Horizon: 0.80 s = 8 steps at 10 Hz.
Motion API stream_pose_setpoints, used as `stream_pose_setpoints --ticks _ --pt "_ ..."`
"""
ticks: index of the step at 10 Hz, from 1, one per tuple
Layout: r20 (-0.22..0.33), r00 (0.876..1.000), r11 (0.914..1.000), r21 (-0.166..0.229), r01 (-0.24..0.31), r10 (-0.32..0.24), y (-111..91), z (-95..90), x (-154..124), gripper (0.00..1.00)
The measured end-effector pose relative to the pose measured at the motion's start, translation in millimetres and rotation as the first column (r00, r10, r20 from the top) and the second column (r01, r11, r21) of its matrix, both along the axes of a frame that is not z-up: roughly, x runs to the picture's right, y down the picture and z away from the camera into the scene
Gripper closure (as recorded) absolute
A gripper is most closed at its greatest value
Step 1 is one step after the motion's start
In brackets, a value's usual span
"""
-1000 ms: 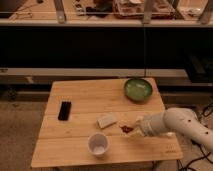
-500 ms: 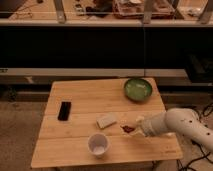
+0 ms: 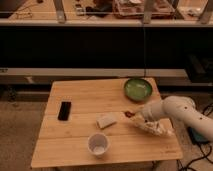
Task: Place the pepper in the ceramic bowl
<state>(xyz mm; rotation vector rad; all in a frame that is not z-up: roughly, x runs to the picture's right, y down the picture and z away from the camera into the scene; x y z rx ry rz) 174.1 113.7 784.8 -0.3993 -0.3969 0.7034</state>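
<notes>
The small dark red pepper (image 3: 129, 114) shows at the tip of my gripper (image 3: 135, 118), which is shut on it well above the wooden table (image 3: 75, 95), right of the middle. My white arm (image 3: 175, 112) comes in from the right, over the table's right side. The green ceramic bowl (image 3: 138, 89) stands at the table's far right corner, a short way beyond the gripper and apart from it. Nothing lies in the bowl.
A white cup (image 3: 98, 144) stands near the front edge, left of the gripper. A pale flat block (image 3: 106, 120) lies mid-table, close to the left of the pepper. A black phone (image 3: 64, 110) lies at the left. Dark shelving rises behind the table.
The pepper and the gripper have moved up in the view, away from the front of the table and toward the bowl. Cup, block and phone have stayed put.
</notes>
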Motion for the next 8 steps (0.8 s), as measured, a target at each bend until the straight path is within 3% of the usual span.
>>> stream_pose_setpoints --ticks 2,4,6,8 --pt "-0.035 0.998 0.9967 0.066 -0.047 0.050 -46 33.4 12 1.00" --pt "-0.053 0.995 0.9838 0.164 -0.073 0.083 -98 53.4 15 1.00" --pt "-0.065 0.995 0.9736 0.220 -0.058 0.074 -125 67.0 11 1.00" --pt "-0.071 0.996 0.9682 0.247 -0.040 0.059 -134 91.8 8 1.00"
